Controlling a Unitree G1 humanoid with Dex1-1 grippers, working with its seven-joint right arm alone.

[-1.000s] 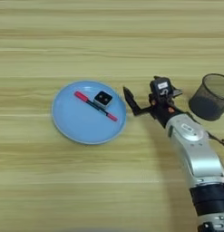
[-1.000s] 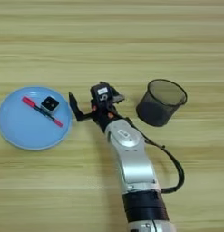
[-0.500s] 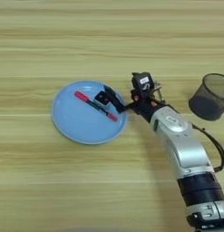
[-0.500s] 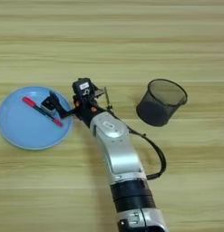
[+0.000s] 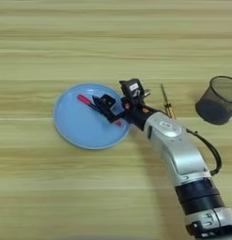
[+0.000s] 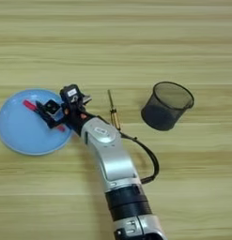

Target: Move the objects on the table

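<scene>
Cube [image 5: 107, 100] on plate [image 5: 75, 131], beside pen [image 5: 87, 101]. Our gripper [image 5: 104, 107] came from beside plate a second ago, now over its right part; fingers straddle cube, grip unclear. We judge pickup imminent. Screwdriver [image 5: 166, 101] on tabletop [image 5: 51, 47], near cup [image 5: 217, 99].

From my station the table [image 5: 51, 42] read as pale wood laminate, striped along the grain, smooth with a soft sheen. The round blue plate [image 5: 75, 126] looked like smooth plastic, faintly glossy. At its three o'clock, the screwdriver [image 6: 112, 112] had a thin bright metal shaft and a translucent amber handle. The cup [image 6: 165, 107] was black wire mesh, matt and see-through. My forearm [image 5: 176, 150] wore a silvery satin shell; the gripper [image 5: 107, 107] fingers were matt black, as was the cable [image 5: 209, 150].
</scene>
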